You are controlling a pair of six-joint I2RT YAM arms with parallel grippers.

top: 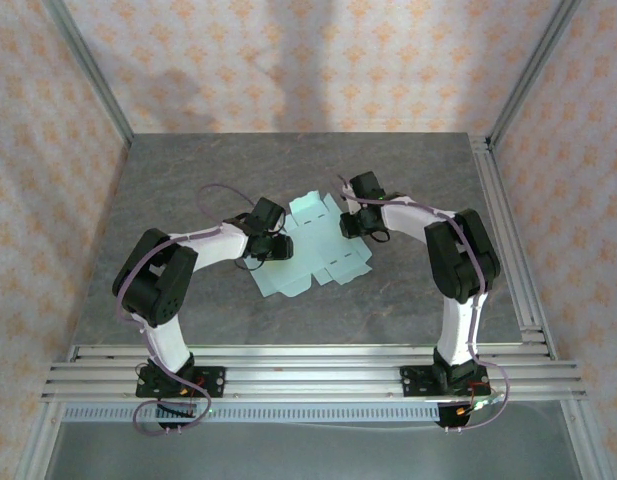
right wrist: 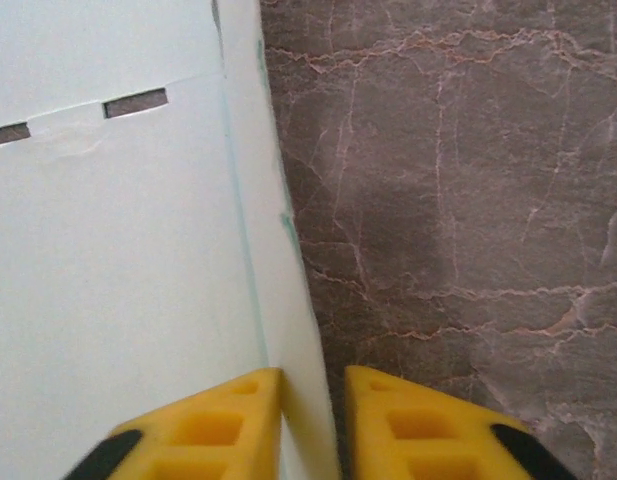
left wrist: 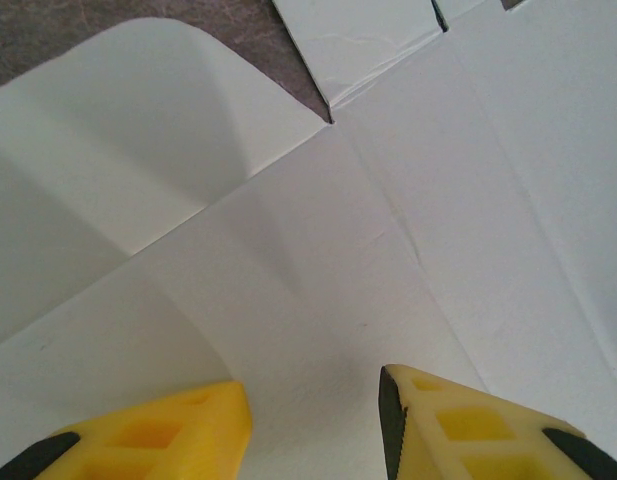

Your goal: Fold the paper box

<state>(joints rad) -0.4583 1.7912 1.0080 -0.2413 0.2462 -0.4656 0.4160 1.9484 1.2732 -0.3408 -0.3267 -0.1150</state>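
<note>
The paper box (top: pixel 313 255) is a pale mint-green die-cut sheet lying nearly flat in the middle of the table, with crease lines and tabbed flaps. My left gripper (top: pixel 278 245) is over its left part. In the left wrist view the paper box (left wrist: pixel 388 250) lies under the left gripper (left wrist: pixel 313 425), whose yellow fingers stand open and apart, with a rounded flap beyond them. My right gripper (top: pixel 353 222) is at the sheet's right side. In the right wrist view a narrow edge strip of the paper box (right wrist: pixel 273 300) rises between the fingers of the right gripper (right wrist: pixel 313 420), which is closing on it.
The grey marbled table (top: pixel 408 180) lies bare to the right of the sheet, as the right wrist view shows (right wrist: pixel 468 200). Patterned walls close the back and sides. An aluminium rail frame (top: pixel 308 365) runs along the near edge and up the right side.
</note>
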